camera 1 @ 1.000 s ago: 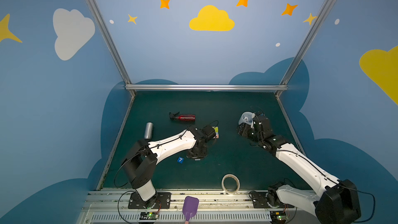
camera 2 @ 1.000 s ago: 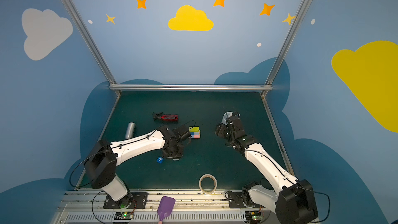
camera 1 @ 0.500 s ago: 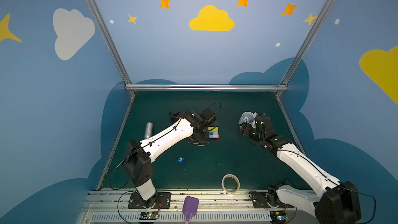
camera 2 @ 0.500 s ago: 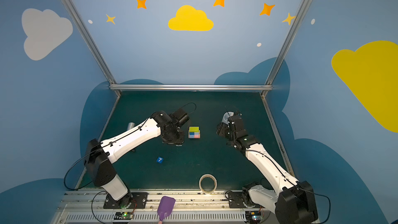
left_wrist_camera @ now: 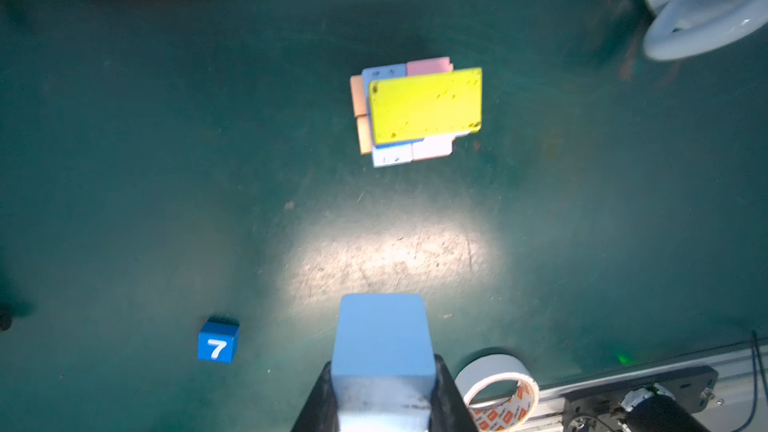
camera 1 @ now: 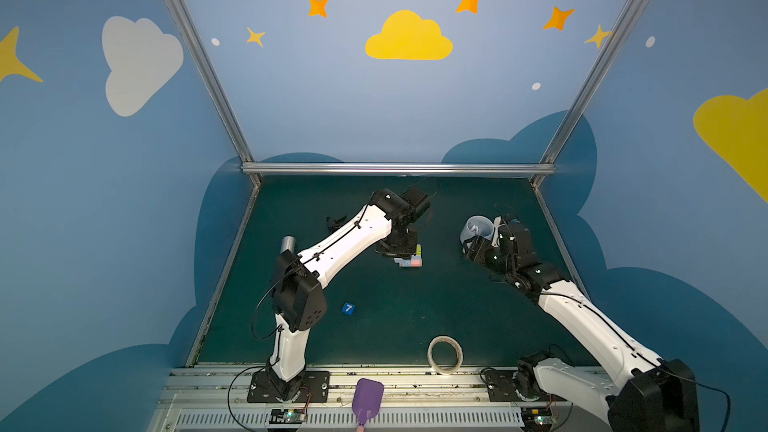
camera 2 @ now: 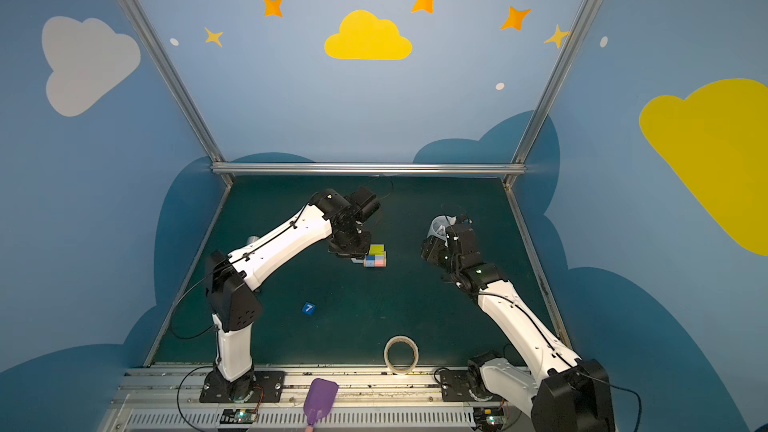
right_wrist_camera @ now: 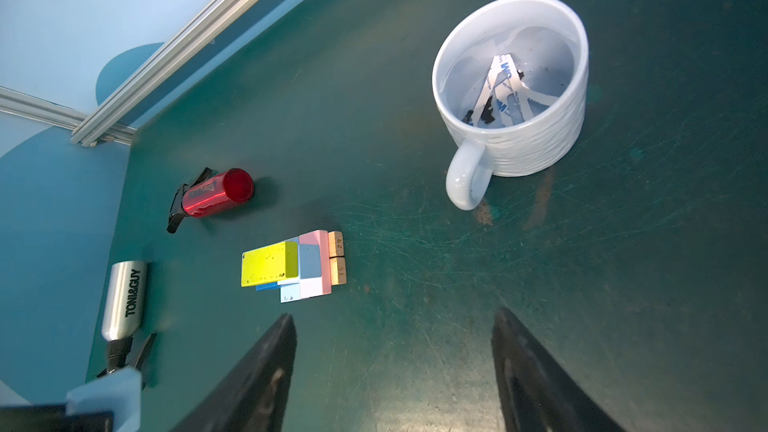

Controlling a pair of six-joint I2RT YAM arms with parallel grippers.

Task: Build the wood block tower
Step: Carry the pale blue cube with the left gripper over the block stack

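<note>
Tower [left_wrist_camera: 424, 106] stands low on the counter [left_wrist_camera: 124, 168], toward the back and between the red bottle [right_wrist_camera: 216, 193] and the mug [right_wrist_camera: 519, 143]. In the top left view the left wrist half hides it [camera 1: 411, 260] [camera 2: 375, 259]. Its top is a yellow-green plate [right_wrist_camera: 268, 264] lying on light-blue, pink and orange blocks set side by side.

The left jaws are clamped on a light-blue cube [left_wrist_camera: 380, 334], held off the counter, beside the stack and not over it. The right jaws hang wide apart and empty near the mug. The blue 7 cube [left_wrist_camera: 217, 342] sits alone, well apart from the stack.

Judging by this, the cube goes onto the plate next, and the plate is the weak point. It sits off-centre, with one end reaching past the blocks below. A cube set near that end could tip it.

Most of the cube sticks out past the jaws, so pressing down may twist it in the grip and land it crooked. A sideways nudge on the way in could push the loose lower blocks apart. Letting go too high would make the cube bounce or slide off.
</note>
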